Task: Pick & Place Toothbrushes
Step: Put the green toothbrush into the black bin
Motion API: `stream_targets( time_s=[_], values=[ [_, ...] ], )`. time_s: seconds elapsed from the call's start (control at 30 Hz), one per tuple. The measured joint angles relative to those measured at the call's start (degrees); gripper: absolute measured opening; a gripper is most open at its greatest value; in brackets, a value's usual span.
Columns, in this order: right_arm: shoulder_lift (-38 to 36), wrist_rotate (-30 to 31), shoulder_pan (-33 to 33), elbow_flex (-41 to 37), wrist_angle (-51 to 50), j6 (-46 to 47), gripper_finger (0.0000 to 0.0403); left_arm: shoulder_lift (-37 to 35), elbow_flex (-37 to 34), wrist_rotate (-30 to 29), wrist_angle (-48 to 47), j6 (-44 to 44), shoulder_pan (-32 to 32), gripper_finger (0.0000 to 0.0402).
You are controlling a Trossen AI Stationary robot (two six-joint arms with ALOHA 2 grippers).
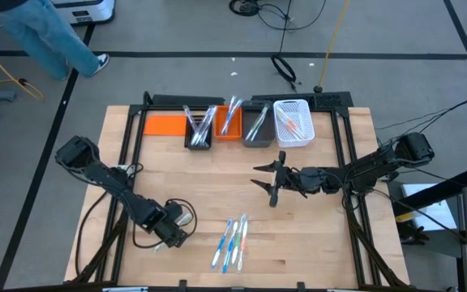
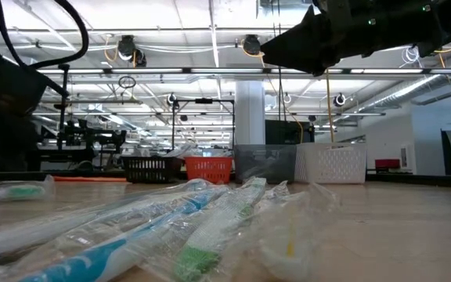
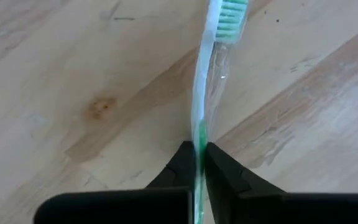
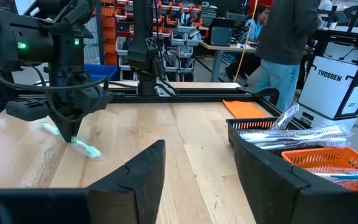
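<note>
Several wrapped toothbrushes, blue, green and white, lie in a loose pile (image 1: 232,242) near the table's near edge and fill the low view's foreground (image 2: 171,227). My left gripper (image 1: 178,229) is down at the table left of the pile, shut on one green-and-white wrapped toothbrush (image 3: 211,68). My right gripper (image 1: 267,182) hovers open above the table's middle, short of the bins, and holds nothing. Its fingers (image 4: 143,168) stand wide apart in the right wrist view. More toothbrushes stick up out of the black bin (image 1: 199,130) and the orange bin (image 1: 229,122). My left gripper pinches the green toothbrush's handle (image 3: 199,138) between its two fingers. The fingers come from above, pointing down, and lie across the brush. The bristle head (image 3: 229,12) reaches out past the fingers. In the right wrist view the brush (image 4: 87,149) sits low and slanted, one end on the wood.
A row of containers stands along the far edge: a flat orange piece (image 1: 164,124), the black bin, the orange bin, a grey bin (image 1: 258,126) and a white basket (image 1: 293,123). A person (image 4: 288,37) stands beyond the table's far left corner. Bare wood lies between pile and bins.
</note>
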Motion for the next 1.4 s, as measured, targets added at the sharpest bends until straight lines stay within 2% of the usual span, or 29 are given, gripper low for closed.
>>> stream_targets(
  time_s=[0.2,0.37,0.57,0.67,0.8,1.0,1.17,1.4],
  values=[
    [0.02,0.00,0.00,0.00,-0.31,0.00,0.0180,-0.14,0.41,-0.93,-0.13,-0.03,0.13,0.0008],
    [0.02,0.00,0.01,0.01,-0.68,0.00,0.0180,-1.24,3.49,-9.74,-0.24,2.35,0.13,0.0008],
    [0.02,-0.03,0.02,0.02,-0.96,0.33,0.0178,-3.31,8.41,-21.46,-0.57,12.08,0.73,0.0007],
    [0.02,-0.11,0.01,0.02,-0.87,0.37,0.0177,-3.91,10.00,-25.55,-0.26,17.51,1.59,0.0005],
    [0.02,-0.16,0.02,0.02,-0.79,0.49,0.0176,-3.91,11.26,-29.24,5.25,26.07,3.36,0.0008],
    [0.02,-0.64,0.00,0.02,-0.65,2.56,0.0174,-3.91,11.38,-31.88,13.99,38.11,7.10,0.0005],
    [0.02,-6.04,0.00,0.02,-0.06,2.58,0.0174,-3.91,11.40,-33.41,21.20,47.08,10.49,0.0005],
    [0.02,-6.23,0.00,0.02,2.35,3.83,0.0172,-3.91,11.40,-33.39,33.00,58.35,14.95,0.0005]
  ],
)
